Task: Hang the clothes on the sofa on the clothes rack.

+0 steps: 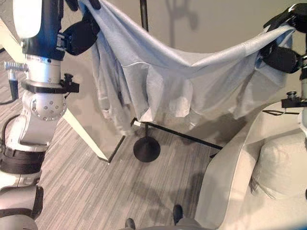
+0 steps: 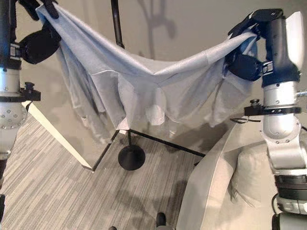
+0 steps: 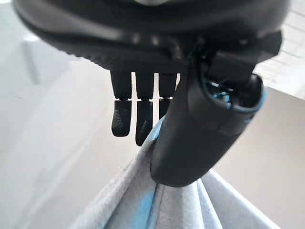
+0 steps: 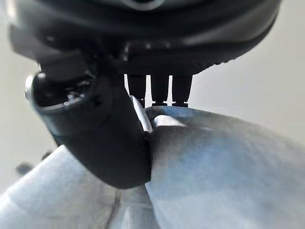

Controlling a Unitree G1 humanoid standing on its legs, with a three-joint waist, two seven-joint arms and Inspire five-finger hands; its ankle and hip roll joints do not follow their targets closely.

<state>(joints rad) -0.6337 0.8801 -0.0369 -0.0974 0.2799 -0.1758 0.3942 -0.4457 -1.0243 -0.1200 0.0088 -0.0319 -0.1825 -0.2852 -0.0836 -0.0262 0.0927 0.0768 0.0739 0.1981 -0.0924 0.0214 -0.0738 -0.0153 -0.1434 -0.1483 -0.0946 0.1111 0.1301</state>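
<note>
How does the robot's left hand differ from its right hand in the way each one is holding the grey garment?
The left hand grips its end of the grey garment higher, left of the clothes rack pole; the right hand holds its end lower, above the sofa. Cloth hangs in a long bunch under the left hand and shorter under the right. Both pinch cloth between thumb and fingers, the garment sagging between.
</note>
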